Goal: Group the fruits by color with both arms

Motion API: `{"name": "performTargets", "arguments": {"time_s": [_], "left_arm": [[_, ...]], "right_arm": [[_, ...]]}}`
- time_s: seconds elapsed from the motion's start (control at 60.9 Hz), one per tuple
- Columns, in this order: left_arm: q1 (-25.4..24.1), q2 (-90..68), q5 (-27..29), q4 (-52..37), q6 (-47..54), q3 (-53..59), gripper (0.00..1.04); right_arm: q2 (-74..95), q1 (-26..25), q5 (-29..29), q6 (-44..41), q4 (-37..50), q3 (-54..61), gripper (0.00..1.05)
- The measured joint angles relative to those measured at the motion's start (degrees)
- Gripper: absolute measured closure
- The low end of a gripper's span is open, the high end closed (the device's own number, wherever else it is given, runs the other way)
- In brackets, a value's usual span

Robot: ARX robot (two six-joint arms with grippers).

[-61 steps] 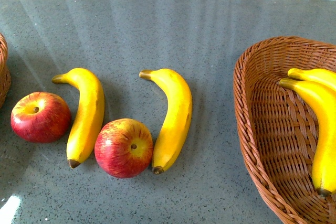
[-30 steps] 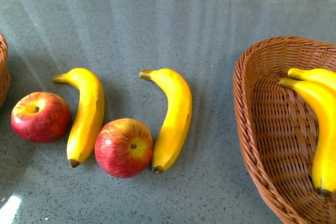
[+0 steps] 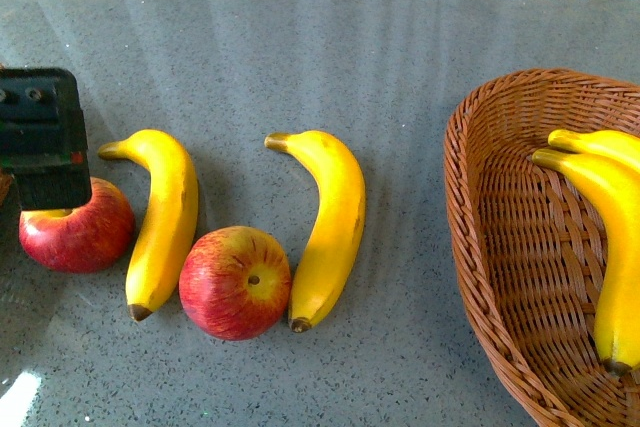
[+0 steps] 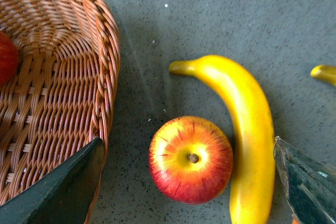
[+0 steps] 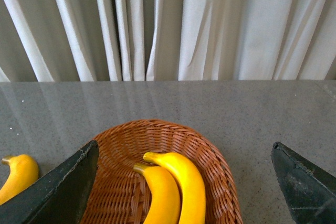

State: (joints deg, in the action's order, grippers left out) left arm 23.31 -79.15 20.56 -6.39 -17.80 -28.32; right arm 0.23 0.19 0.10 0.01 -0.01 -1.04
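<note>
Two red apples and two yellow bananas lie on the grey table. My left gripper (image 3: pixel 45 147) hangs open over the left apple (image 3: pixel 85 237), covering its top in the front view. In the left wrist view, that apple (image 4: pixel 190 159) sits between the spread fingers (image 4: pixel 68 182) of the left gripper (image 4: pixel 187 142), beside a banana (image 4: pixel 247 129). The second apple (image 3: pixel 236 282) lies between the left banana (image 3: pixel 165 217) and the middle banana (image 3: pixel 330 227). My right gripper (image 5: pixel 185 145) is open and empty back from the right basket (image 5: pixel 215 156), which holds two bananas (image 5: pixel 176 187).
A wicker basket (image 4: pixel 58 87) beside the left apple holds a red fruit (image 4: pixel 6 56) at its edge. The right basket (image 3: pixel 490 247) fills the table's right side with its two bananas (image 3: pixel 610 237). White curtains (image 5: pixel 168 24) hang behind the table.
My left gripper has come into the front view from the left and now hangs over the left apple. The fruits have not moved.
</note>
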Motion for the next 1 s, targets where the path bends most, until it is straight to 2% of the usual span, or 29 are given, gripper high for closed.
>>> {"name": "performTargets", "arguments": {"time_s": [0.279,1.002], "left_arm": [[0.9,-4.9,-1.1,-0.2,-3.2,-1.3,0.09],[-0.9,-14.4,-1.1,-3.5,-7.2,-4.0,0.09]], "right_arm": [[0.0,0.0,0.0,0.0,0.0,0.0,0.09],[0.0,0.0,0.0,0.0,0.0,0.0,0.09]]}}
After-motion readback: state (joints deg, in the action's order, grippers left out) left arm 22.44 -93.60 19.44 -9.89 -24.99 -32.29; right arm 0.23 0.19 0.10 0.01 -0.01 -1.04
